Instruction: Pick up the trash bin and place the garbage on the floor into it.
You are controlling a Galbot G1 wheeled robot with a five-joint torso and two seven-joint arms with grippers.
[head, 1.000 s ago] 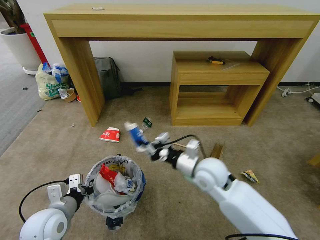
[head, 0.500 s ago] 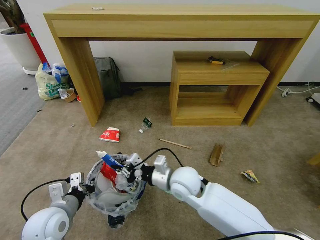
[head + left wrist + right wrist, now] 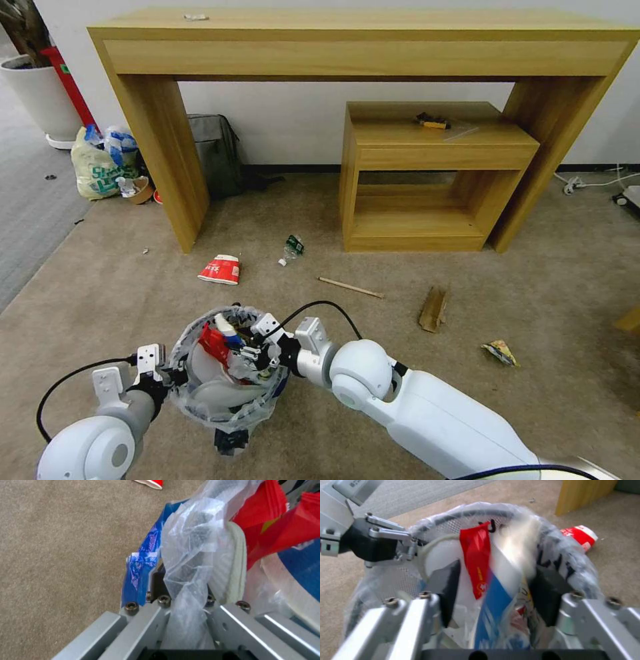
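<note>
The trash bin point(image 3: 215, 408), black with a crinkly plastic liner, hangs just above the floor point(image 3: 107, 293). My left gripper point(image 3: 167, 377) is shut on its rim, and the liner is pinched between the left fingers point(image 3: 156, 582). Right over the bin's mouth, my right gripper point(image 3: 250, 350) is open. A blue-white paper cup point(image 3: 500, 590) lies loose between its spread pads point(image 3: 448, 587), tipping into the bin. A red wrapper point(image 3: 213, 341) and a white slipper point(image 3: 203, 393) lie inside. Still on the carpet are a red-white cup point(image 3: 220, 269), small bottle point(image 3: 291, 248), wooden stick point(image 3: 350, 287), cardboard scrap point(image 3: 433, 309) and wrapper point(image 3: 500, 351).
A long wooden desk point(image 3: 167, 167) spans the back, with a low wooden shelf unit point(image 3: 427, 180) under it. A grey backpack point(image 3: 213, 153) leans behind the desk's left leg. A yellowish shopping bag point(image 3: 100, 170) and a white plant pot point(image 3: 40, 100) stand far left by the grey carpet point(image 3: 27, 213).
My right arm swung left with the blue-white cup, from above the carpet to over the bin, then dipped into its mouth. Its fingers have spread and the cup has sunk in. The left arm holds still.
</note>
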